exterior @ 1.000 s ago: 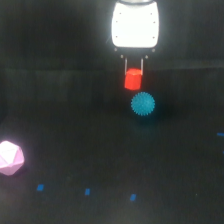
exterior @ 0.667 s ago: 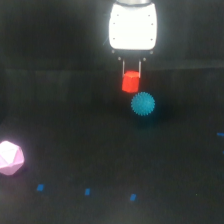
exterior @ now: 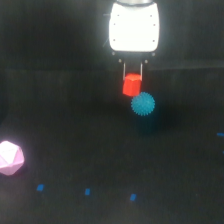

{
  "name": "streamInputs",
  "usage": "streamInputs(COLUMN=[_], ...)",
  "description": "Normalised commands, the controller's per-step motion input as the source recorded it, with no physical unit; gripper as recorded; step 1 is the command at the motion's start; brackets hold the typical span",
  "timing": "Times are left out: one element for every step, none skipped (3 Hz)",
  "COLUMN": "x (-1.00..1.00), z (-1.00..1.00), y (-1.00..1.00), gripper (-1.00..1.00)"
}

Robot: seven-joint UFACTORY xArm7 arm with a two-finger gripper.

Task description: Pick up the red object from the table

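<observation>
Here gripper [exterior: 132, 78] hangs straight down from white arm body [exterior: 134, 27]; thin fingers closed around red object [exterior: 131, 85], lifted off table [exterior: 75, 125]; blue spiky ball [exterior: 143, 104] just below-right; pink polyhedron [exterior: 10, 157] far left

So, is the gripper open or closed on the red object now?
Closed on it: the gripper has thin fingers on both sides of the red object.

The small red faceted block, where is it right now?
In the exterior view, the small red faceted block sits upper centre between the fingers of the white gripper, just up-left of the spiky blue ball.
</observation>
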Motion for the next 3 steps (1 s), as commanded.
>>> streamInputs(x=[-0.10,0.20,0.29], z=[-0.13,0.05,-0.86], y=[-0.44,-0.65,-0.60], gripper=[-0.94,-1.00,-1.00])
